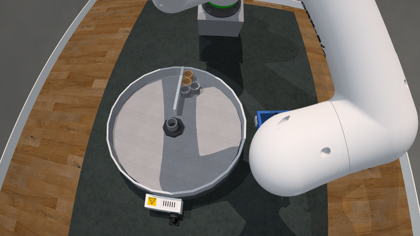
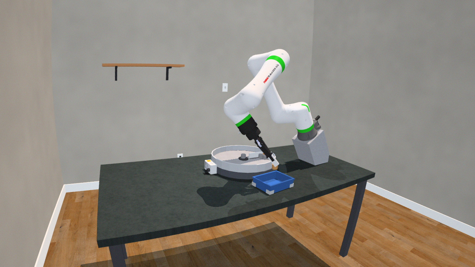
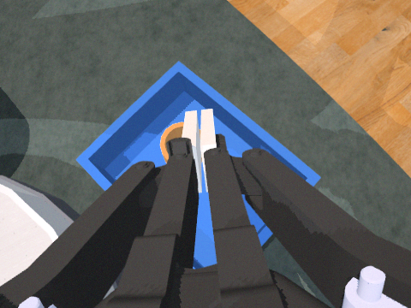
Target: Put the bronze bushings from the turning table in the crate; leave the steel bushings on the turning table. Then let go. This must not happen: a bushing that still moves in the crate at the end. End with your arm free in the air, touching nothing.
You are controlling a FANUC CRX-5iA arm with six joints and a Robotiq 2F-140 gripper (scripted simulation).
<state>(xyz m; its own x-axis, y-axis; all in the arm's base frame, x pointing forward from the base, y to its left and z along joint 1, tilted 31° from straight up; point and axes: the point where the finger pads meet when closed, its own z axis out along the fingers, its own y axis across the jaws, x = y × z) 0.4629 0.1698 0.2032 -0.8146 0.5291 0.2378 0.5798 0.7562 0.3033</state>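
Although the two fingertips of the claw [image 2: 274,160] [image 3: 199,128] stand almost together, they are clamped on the thin wall of one bronze bushing [image 2: 274,167] [image 3: 163,142], whose ring shows mostly to one side of the pale tips. In the wrist view that ring lies against the inside of the blue crate [image 1: 259,112] [image 2: 280,186] [image 3: 128,117], and the outside view has it hanging under the slanted claw, above the level of the crate's rim and not resting in it. Seen from above, the white arm [image 1: 299,146] [image 2: 257,89] hides the claw and most of the crate. Two more bronze bushings, one by the rim [image 1: 192,74] and one next to it [image 1: 183,82], are on the turning table [image 1: 244,129] [image 2: 239,166] [image 3: 30,198], beside the straight divider [image 1: 178,90] [image 2: 255,155]. Close to them, on the side toward the middle, stand two steel bushings, one near the divider [image 1: 185,95] and one farther from it [image 1: 195,91]. The crate sits on the dark worktop [image 1: 96,176] [image 2: 149,199] [image 3: 86,51], apart from the turning table, and the part of its floor visible in the outside view shows no bushing.
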